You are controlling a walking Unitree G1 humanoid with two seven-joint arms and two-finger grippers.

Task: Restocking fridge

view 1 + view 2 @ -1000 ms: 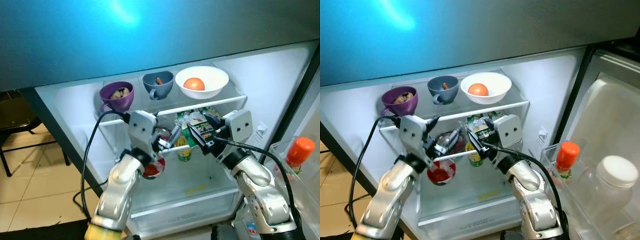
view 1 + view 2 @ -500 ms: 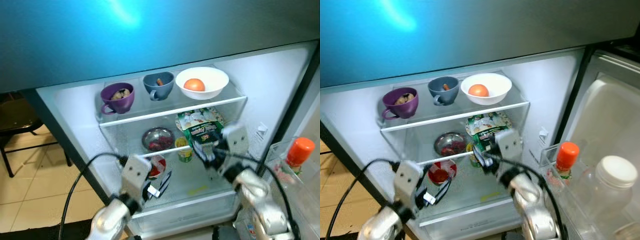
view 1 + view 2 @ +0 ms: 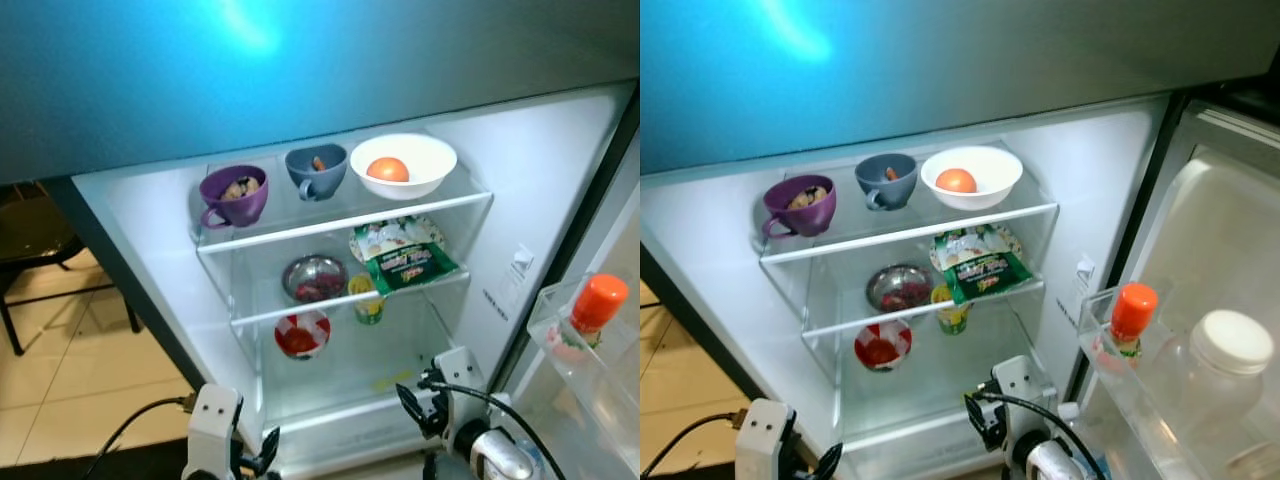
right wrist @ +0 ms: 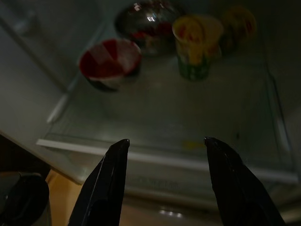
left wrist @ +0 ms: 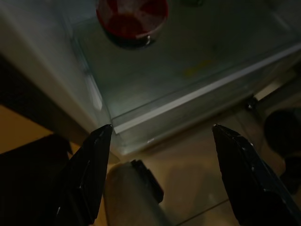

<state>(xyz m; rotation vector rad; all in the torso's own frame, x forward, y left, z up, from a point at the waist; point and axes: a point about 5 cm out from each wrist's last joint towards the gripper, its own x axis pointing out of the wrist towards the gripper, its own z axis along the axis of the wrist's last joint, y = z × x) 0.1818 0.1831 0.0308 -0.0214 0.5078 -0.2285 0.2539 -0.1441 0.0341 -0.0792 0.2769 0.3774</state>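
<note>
I see the fridge [image 3: 150, 215] open, its door [image 3: 1220, 300] swung right, beige tile floor [image 3: 60, 390] and a dark chair [image 3: 30, 250] at left. Top shelf: purple cup [image 3: 235, 193], blue cup [image 3: 315, 170], white bowl [image 3: 404, 163]. The green packet [image 3: 405, 262] lies on the middle shelf. Left gripper [image 5: 160, 179] and right gripper [image 4: 164, 181] hang low, both spread and empty, before what looks like the bottom shelf.
</note>
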